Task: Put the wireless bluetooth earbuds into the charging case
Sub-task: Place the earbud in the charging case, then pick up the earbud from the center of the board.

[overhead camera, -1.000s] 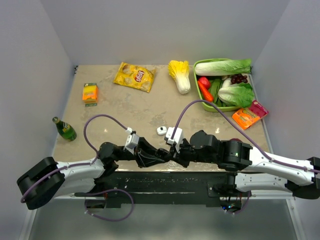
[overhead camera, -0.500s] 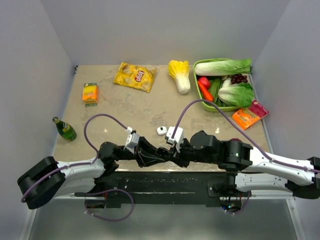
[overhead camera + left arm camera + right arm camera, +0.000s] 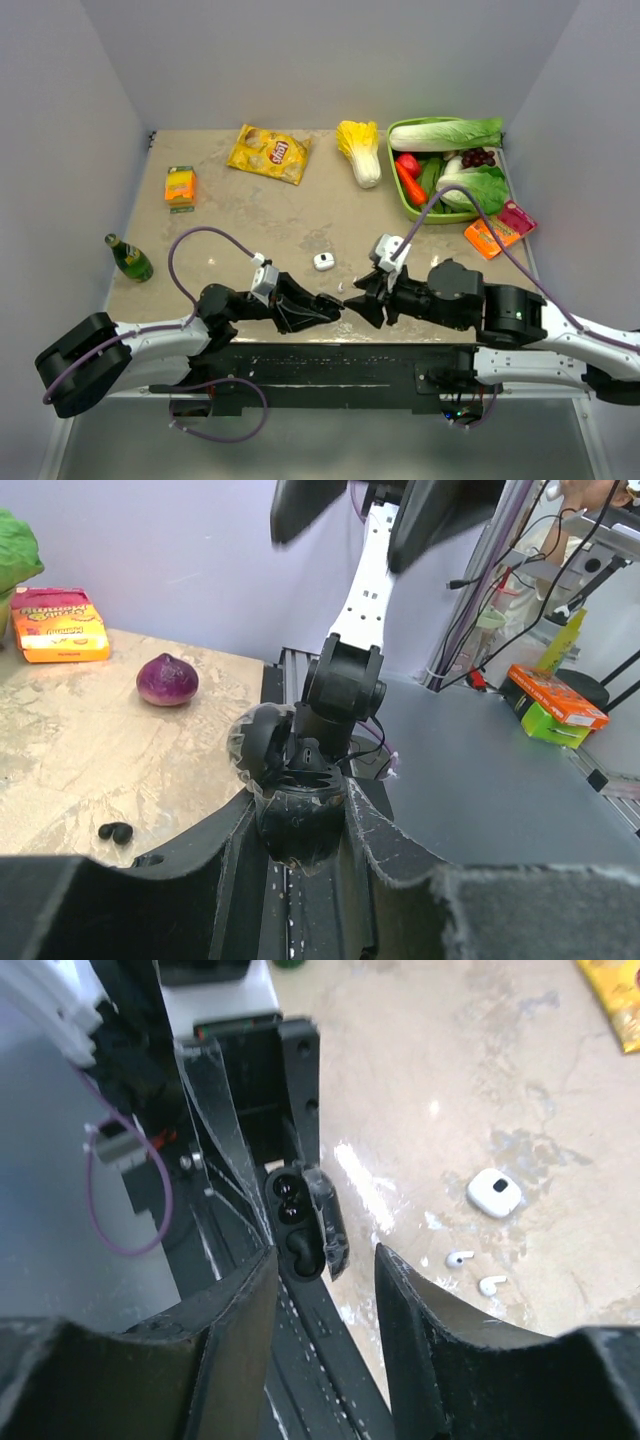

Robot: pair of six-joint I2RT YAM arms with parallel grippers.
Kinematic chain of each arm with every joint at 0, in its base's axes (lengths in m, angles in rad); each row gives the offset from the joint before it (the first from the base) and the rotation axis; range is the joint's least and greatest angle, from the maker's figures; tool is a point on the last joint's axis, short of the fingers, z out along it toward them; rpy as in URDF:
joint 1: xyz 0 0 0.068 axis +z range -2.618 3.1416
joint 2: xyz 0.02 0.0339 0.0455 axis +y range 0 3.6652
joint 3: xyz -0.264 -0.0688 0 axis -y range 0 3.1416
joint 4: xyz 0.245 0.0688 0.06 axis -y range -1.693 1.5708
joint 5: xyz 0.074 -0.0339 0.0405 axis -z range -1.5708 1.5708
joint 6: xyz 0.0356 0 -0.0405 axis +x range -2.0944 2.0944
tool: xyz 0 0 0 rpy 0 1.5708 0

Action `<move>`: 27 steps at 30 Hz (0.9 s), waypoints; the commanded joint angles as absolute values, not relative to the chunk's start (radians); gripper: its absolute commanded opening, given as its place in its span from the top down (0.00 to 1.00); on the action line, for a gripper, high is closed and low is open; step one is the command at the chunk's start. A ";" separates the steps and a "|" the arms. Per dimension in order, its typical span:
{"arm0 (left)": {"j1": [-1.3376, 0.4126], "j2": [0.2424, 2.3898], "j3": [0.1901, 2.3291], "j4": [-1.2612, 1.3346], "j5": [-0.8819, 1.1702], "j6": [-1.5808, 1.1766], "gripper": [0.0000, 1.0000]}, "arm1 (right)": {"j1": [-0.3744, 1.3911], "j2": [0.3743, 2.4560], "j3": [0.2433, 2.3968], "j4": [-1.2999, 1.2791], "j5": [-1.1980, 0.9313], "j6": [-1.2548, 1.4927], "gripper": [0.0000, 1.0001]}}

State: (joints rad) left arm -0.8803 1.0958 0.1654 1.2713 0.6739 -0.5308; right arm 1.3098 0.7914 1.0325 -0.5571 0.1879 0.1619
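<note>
At the near edge of the table (image 3: 250,215), the left gripper (image 3: 330,304) is clamped on the black charging case (image 3: 296,810), which sits upright between its fingers with the lid hinged open. The right gripper (image 3: 358,306) faces it from just beside, fingers spread and grasping nothing. The white charging case (image 3: 323,262) lies closed on the table slightly farther back, the two white earbuds (image 3: 460,1258) lie loose side by side near it, and the two black earbuds (image 3: 115,831) lie together on the table close to the left gripper.
</note>
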 commanded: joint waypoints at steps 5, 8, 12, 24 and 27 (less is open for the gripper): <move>-0.885 1.077 0.135 1.401 0.612 -0.519 1.00 | 1.310 0.721 1.031 -0.560 0.602 0.336 0.47; -0.885 1.048 0.100 1.405 0.531 -0.518 1.00 | 1.301 0.759 0.954 -0.620 0.808 0.536 0.48; -0.885 0.997 0.014 1.419 0.431 -0.518 1.00 | 1.117 0.816 0.810 -0.586 0.619 0.637 0.43; -0.885 0.908 -0.087 1.440 0.351 -0.518 1.00 | 0.821 1.037 0.588 -0.319 0.361 0.725 0.64; -0.885 0.905 -0.104 1.450 0.356 -0.522 1.00 | 0.808 1.090 0.569 -0.302 0.367 0.762 0.78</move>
